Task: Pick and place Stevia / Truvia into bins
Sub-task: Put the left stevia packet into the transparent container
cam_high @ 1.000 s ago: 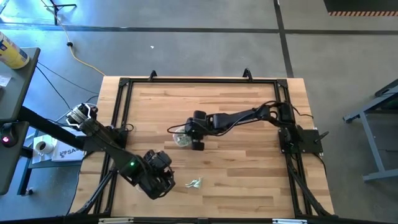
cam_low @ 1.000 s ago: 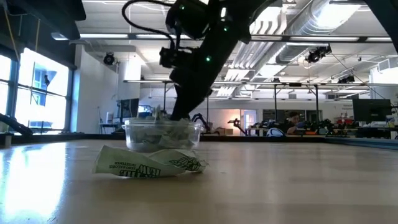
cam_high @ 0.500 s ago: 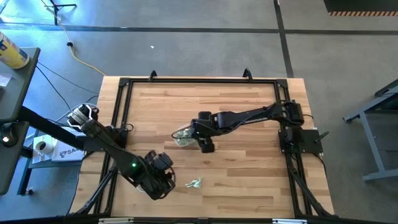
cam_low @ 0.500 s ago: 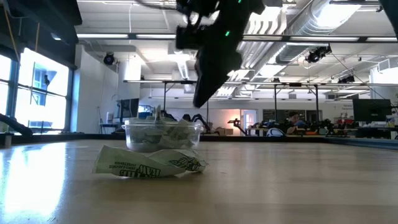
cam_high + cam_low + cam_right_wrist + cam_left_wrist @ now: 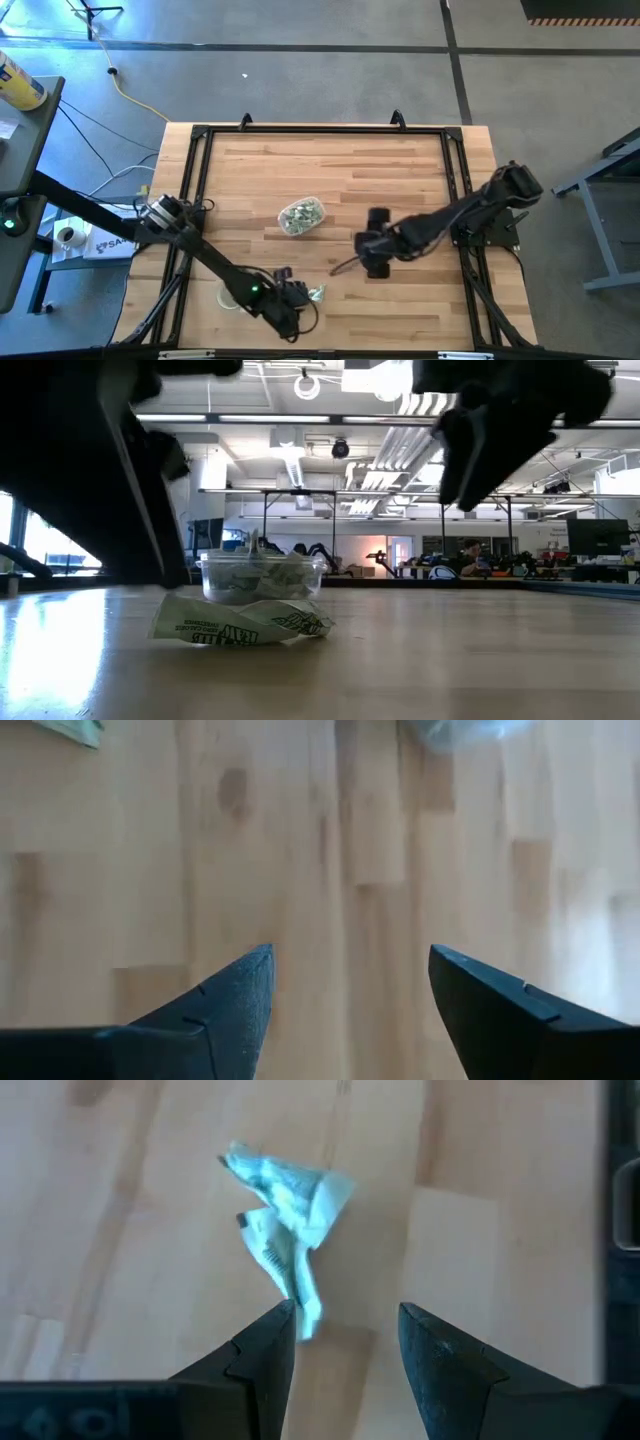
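Note:
One crumpled green-and-white Stevia sachet [image 5: 287,1205] lies flat on the wood near the table's near edge [image 5: 316,293] [image 5: 240,623]. My left gripper [image 5: 345,1330] [image 5: 303,298] is low over the table just left of it, open and slanting down, with the sachet's near end beside one fingertip. The clear tub [image 5: 301,215] [image 5: 262,574], the bin, stands mid-table with several sachets inside. My right gripper [image 5: 350,975] [image 5: 374,266] hangs open over bare wood to the right of the tub, nothing between its fingers. My left gripper's one fingertip [image 5: 272,1335] stands right at the sachet's near end [image 5: 306,1318], which lies on the table. Whether the finger touches it I cannot tell.
A round clear cup [image 5: 231,297] sits by the near left edge, behind my left arm. A black frame [image 5: 320,128] runs around the tabletop. Bare wood stretches between the tub and the right arm's base [image 5: 490,225].
My right gripper has risen from the tub and swung away toward the table's right and near edges. My left gripper has dropped and moved right toward the loose sachet, rolling as it went. The sachet and the tub have stayed where they were.

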